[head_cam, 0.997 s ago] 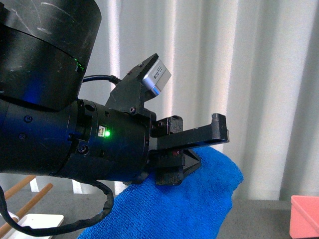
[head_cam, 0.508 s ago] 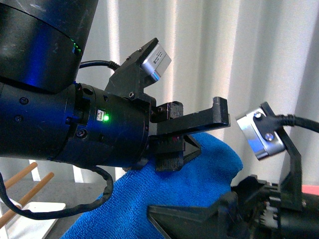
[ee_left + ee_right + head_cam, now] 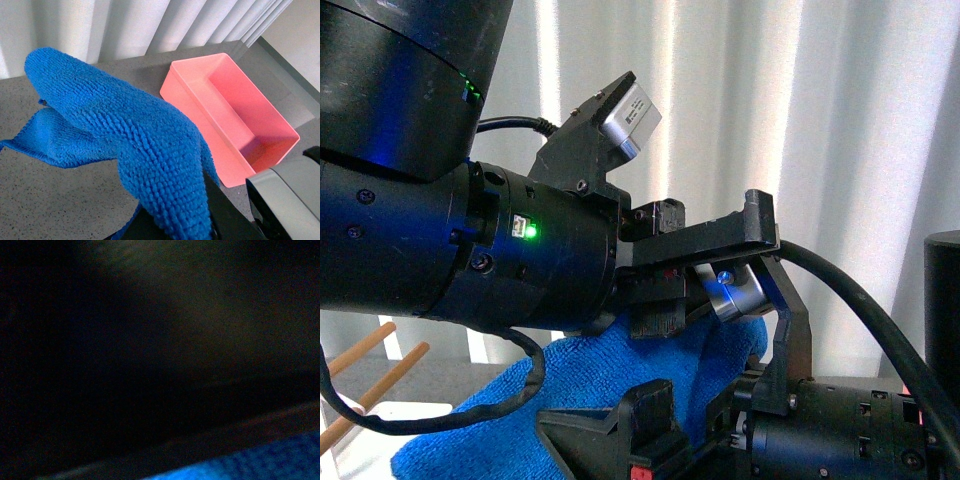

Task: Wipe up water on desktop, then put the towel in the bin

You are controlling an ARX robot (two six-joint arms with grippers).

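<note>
The left gripper [image 3: 712,272] hung above the desktop [image 3: 50,200], its jaws seemingly pinched on the towel [image 3: 125,135], which rose in a thick fold while one corner trailed on the grey surface. The bin [image 3: 200,117] stood near the towel, on the desktop. The right gripper [image 3: 620,435] sat low beneath the left; whether its jaws were apart could not be told. The right wrist view was dark

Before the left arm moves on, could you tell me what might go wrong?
The right arm sits just below the left end effector, so they could collide. The towel hangs loosely with a trailing flap that could drape outside the bin. The right wrist view is dark, offering no check.
</note>
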